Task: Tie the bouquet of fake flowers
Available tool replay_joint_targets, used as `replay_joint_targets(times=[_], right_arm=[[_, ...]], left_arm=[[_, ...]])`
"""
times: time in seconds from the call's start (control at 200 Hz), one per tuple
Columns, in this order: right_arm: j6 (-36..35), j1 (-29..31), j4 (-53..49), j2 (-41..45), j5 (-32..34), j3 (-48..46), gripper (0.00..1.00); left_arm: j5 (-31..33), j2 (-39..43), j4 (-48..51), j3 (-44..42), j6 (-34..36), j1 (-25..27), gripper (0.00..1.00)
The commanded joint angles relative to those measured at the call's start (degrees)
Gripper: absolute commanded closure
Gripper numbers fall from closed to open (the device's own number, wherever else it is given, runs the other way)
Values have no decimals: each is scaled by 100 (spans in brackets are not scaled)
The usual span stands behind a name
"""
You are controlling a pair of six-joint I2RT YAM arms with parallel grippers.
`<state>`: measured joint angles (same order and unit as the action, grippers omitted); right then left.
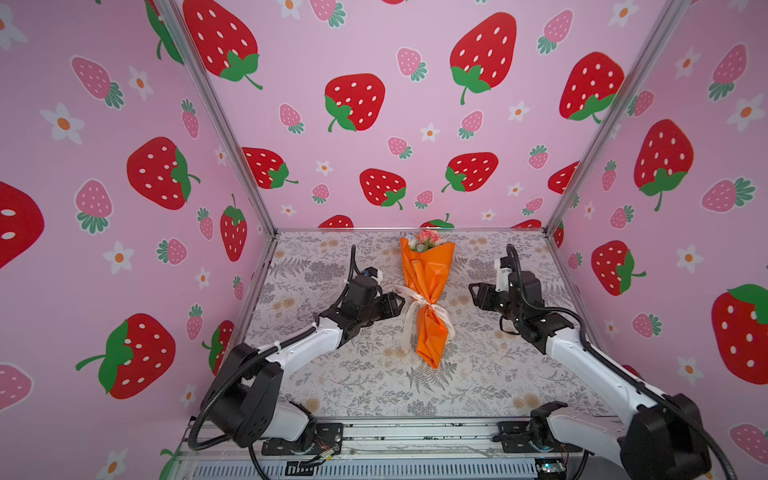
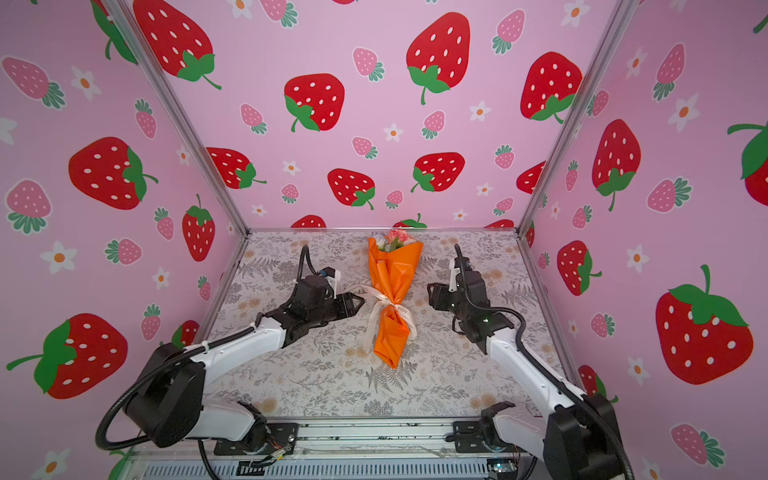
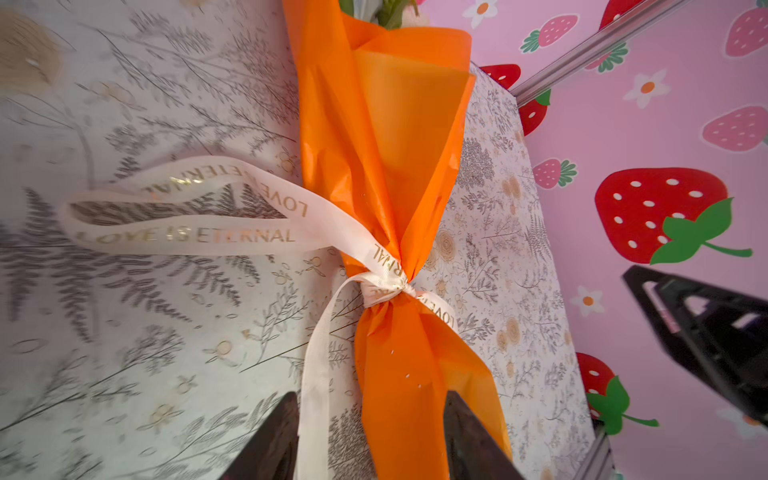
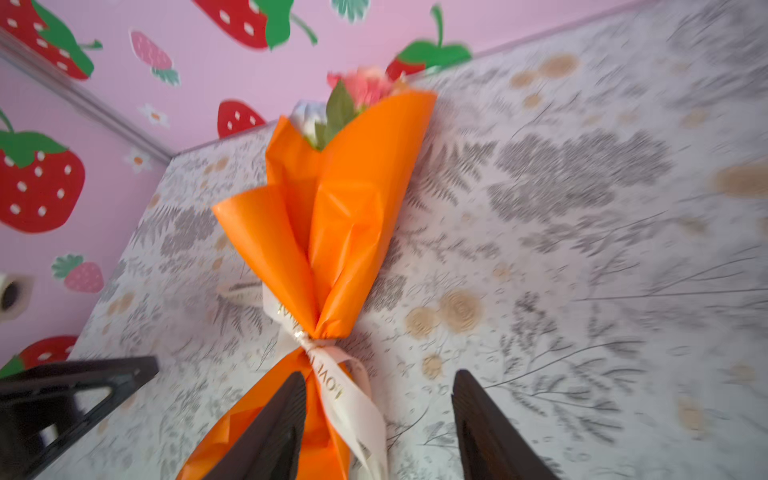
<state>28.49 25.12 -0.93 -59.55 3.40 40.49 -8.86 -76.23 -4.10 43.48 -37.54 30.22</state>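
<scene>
White shells covering left arm and right arm, black joints, black ribbed cables looping alongside, left gripper and right gripper showing black triangular fingers.

The bouquet of fake flowers, wrapped in orange paper, lies on the floral tabletop. A cream ribbon is knotted around its waist. The left gripper frames one ribbon tail, jaws apart.
</scene>
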Motion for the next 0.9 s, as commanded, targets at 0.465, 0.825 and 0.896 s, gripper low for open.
replay_joint_targets(times=[0.465,0.825,0.896], right_arm=[[-2075,-1117,3852,-446,2831,-2396,0],[-3017,-1501,6578,-2118,942,-2641,0],[-3024,-1631,7203,-2435,558,-2757,0]], left_arm=[[2497,3640,1882,-1423,1097,-1296,1],[2914,3678,1879,-1544,1543,-1335,1],[3058,3610,1765,-1562,1700,-1334,1]])
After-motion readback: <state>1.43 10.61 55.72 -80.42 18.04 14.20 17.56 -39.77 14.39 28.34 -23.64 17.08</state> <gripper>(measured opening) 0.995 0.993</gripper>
